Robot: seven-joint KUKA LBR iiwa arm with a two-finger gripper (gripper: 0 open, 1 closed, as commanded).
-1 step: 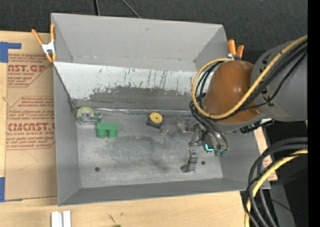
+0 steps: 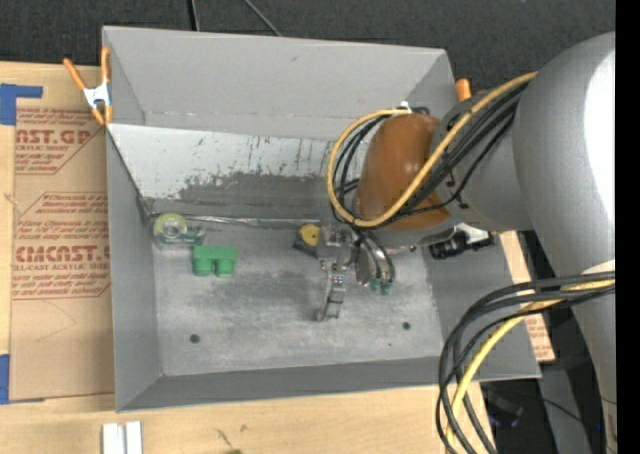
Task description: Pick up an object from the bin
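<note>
My gripper (image 2: 342, 272) hangs low over the bin floor, right of the middle, under the arm's orange cover. A small yellow piece (image 2: 309, 235) lies just up and left of it, near the back wall. A small green bit (image 2: 382, 285) shows at the gripper's right side; whether it touches the gripper is unclear. Further left on the floor sits a green block (image 2: 213, 261).
A clear round thing with a yellowish centre (image 2: 172, 230) lies in the back left corner of the floor. A black and white object (image 2: 458, 241) sits by the right wall, partly under the arm. Cables loop around the wrist.
</note>
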